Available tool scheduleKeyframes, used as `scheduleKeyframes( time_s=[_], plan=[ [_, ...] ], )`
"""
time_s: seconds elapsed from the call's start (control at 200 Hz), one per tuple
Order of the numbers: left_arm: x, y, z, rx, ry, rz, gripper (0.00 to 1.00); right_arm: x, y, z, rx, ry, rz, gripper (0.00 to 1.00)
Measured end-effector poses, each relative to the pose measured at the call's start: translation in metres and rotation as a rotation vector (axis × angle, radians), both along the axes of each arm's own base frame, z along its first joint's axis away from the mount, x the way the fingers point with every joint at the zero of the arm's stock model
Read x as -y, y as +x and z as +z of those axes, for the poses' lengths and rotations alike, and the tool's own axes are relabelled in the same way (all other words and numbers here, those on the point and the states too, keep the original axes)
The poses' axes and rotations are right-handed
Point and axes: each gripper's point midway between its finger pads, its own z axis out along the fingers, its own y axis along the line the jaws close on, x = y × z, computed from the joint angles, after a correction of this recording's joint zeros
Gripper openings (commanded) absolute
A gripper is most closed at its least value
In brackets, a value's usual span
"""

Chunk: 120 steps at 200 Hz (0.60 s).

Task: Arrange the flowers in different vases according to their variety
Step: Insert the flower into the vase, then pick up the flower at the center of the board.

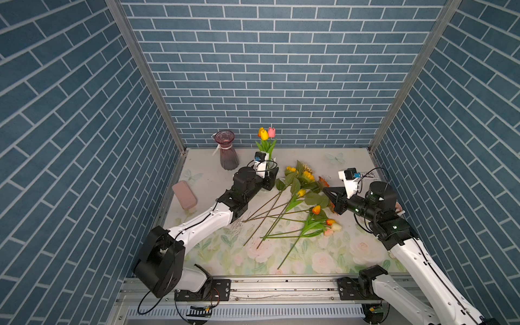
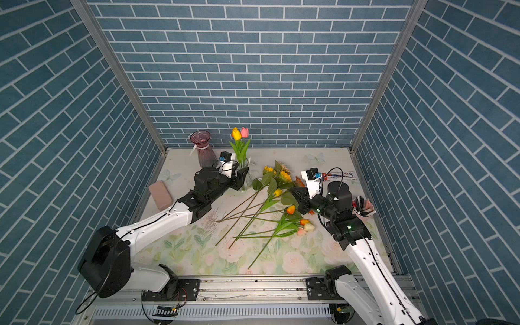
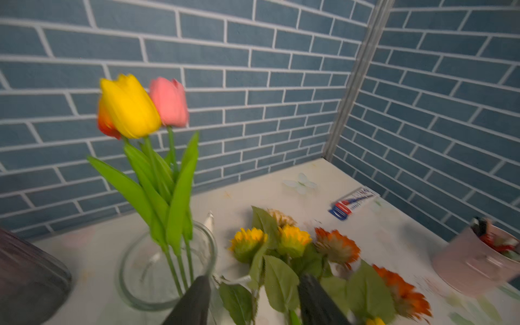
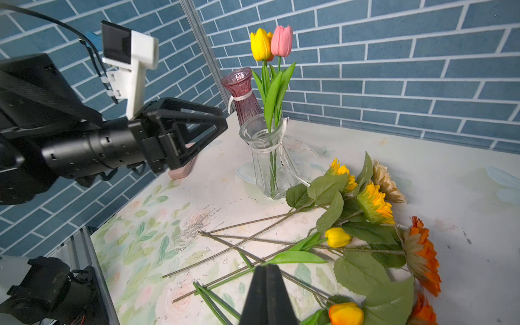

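Three tulips in the clear vase near the back edge; left gripper jaws apart, right gripper jaws together. Next, I'd say: pinch a loose tulip.

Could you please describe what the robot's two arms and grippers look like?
The left arm and right arm have white shells, black joints and thin black cables. The left gripper and right gripper are black triangular open frames.

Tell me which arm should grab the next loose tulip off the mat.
Left, probably. The right hand hangs over the loose flowers, but shut; the left hand stands open beside the clear vase, though farther from them.
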Motion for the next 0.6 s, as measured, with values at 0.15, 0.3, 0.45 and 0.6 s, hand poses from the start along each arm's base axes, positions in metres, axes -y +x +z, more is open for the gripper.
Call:
scheduleKeyframes(
  time_s=[0.15,0.3,0.45,0.6],
  plan=[
    [0.021,-0.033,-0.051,-0.179,0.131,-0.085,0.46,0.002,0.005,-0.021,-0.081,-0.034,-0.027,0.0],
    [0.038,-0.074,-0.116,-0.361,0.306,-0.163,0.46,0.005,0.007,-0.036,-0.151,-0.046,-0.055,0.0],
    [0.049,-0.109,-0.169,-0.504,0.455,-0.222,0.36,0.008,0.006,-0.047,-0.187,-0.049,-0.078,0.0],
    [0.058,-0.121,-0.198,-0.595,0.546,-0.238,0.35,0.01,0.004,-0.052,-0.209,-0.054,-0.088,0.0]
  ],
)
